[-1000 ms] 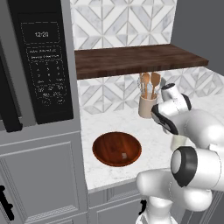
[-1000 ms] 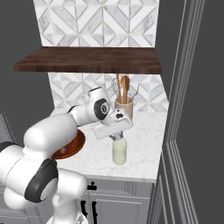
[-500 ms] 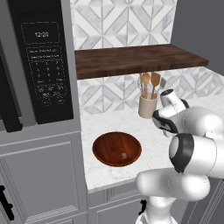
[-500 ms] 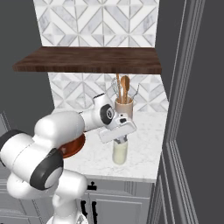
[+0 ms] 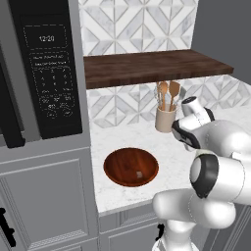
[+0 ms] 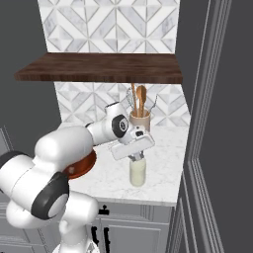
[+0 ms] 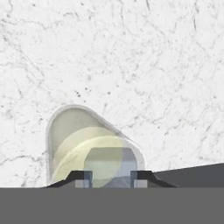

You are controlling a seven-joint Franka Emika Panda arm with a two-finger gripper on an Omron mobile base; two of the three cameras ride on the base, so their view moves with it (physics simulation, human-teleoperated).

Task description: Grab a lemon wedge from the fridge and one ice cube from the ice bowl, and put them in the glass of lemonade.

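1. Looking down through the hand view, we see the gripper holding the ice cube, a pale greyish block pinched between the two dark fingertips.
2. We find the glass right under the cube, its rim and pale yellow contents spreading toward 10 o'clock on the white marble counter.
3. In the right base view we see the gripper hanging just above the glass.
4. We see the bowl at 9 o'clock of the arm in the left base view, on the counter.
5. We note a beige crock of wooden utensils at 1 o'clock of the bowl, below a dark wooden shelf.
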